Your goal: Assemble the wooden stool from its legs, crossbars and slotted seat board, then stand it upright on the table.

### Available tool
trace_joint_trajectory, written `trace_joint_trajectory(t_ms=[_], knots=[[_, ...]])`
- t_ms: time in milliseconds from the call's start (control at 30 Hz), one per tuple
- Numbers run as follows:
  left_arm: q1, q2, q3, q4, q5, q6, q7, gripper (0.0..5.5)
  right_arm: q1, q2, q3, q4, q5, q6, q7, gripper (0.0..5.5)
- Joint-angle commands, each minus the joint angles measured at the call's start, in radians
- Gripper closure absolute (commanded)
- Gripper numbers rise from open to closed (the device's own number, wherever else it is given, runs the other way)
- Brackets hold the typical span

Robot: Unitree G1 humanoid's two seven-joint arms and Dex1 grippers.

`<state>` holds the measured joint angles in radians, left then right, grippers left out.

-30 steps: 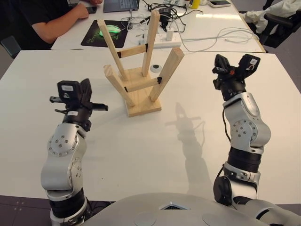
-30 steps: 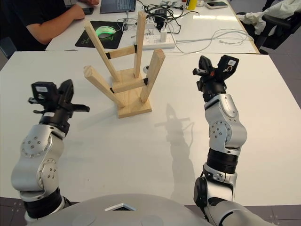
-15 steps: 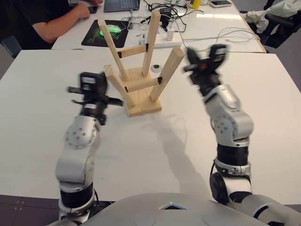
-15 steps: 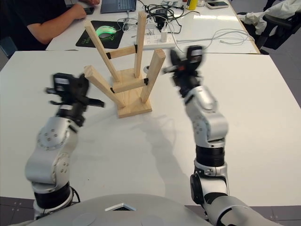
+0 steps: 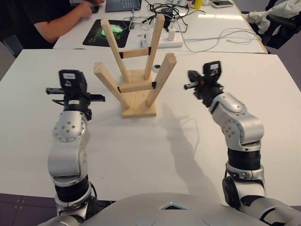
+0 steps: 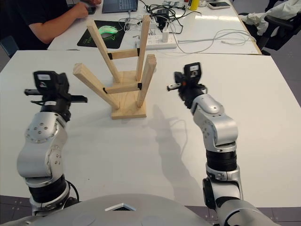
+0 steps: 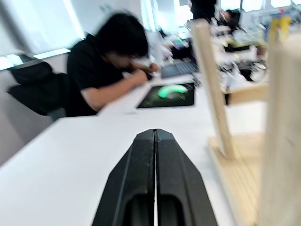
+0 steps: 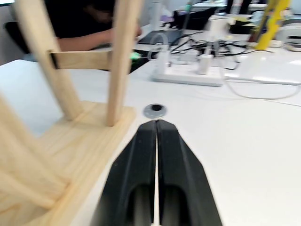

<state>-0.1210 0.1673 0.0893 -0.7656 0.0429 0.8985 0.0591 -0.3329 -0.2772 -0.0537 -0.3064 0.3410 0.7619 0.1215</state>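
Observation:
The wooden stool stands upside down mid-table, its slotted seat board (image 5: 139, 104) flat on the white surface. Its legs (image 5: 112, 43) splay upward, joined by crossbars (image 5: 136, 52). My left gripper (image 5: 71, 92) hovers to the stool's left, apart from the nearest leg (image 7: 212, 89); in the left wrist view its fingers (image 7: 141, 155) are pressed together on nothing. My right gripper (image 5: 196, 84) hangs to the stool's right, near the right leg (image 5: 162, 79) without touching it. The right wrist view shows its fingers (image 8: 141, 150) shut and empty, beside the seat board (image 8: 70, 136).
A round table grommet (image 8: 154, 110) lies just behind the stool. On the far desk are a power strip (image 5: 162, 43), tangled cables (image 5: 221, 35), a mouse pad (image 5: 104, 34) and a seated person's arm. Bare white tabletop (image 5: 155, 150) spreads in front of the stool.
The right gripper has swung left and down toward the stool. The left gripper moved in toward the stool, then back out to its left. The head camera has shifted slightly.

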Motion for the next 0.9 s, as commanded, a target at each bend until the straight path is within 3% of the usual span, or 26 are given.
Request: trace_joint_trajectory(t_ms=[33,167,333,600,767,900], knots=[[0.021,-0.015,-0.022,0.027,-0.019,-0.025,-0.029,5.50,0.007,0.049,-0.038,-0.142,0.011,-0.232,0.040,5.48],[0.026,-0.019,-0.056,0.062,-0.035,-0.038,-0.059,5.50,-0.096,0.140,-0.045,-0.241,0.161,-0.216,0.035,5.48],[0.004,-0.042,-0.122,0.049,-0.049,-0.020,-0.078,5.50,-0.195,0.122,-0.079,-0.274,0.287,-0.138,0.026,5.48],[-0.013,-0.038,-0.243,0.052,-0.044,-0.001,-0.110,5.50,-0.134,0.063,0.039,-0.281,0.189,-0.130,0.045,5.48],[-0.006,-0.018,-0.224,0.062,-0.041,0.004,-0.116,5.50,0.009,0.010,0.179,-0.257,0.063,-0.152,0.074,5.48],[-0.016,-0.012,-0.213,0.075,-0.044,-0.003,-0.121,5.50,0.043,0.016,0.187,-0.199,0.001,-0.195,0.069,5.48]])
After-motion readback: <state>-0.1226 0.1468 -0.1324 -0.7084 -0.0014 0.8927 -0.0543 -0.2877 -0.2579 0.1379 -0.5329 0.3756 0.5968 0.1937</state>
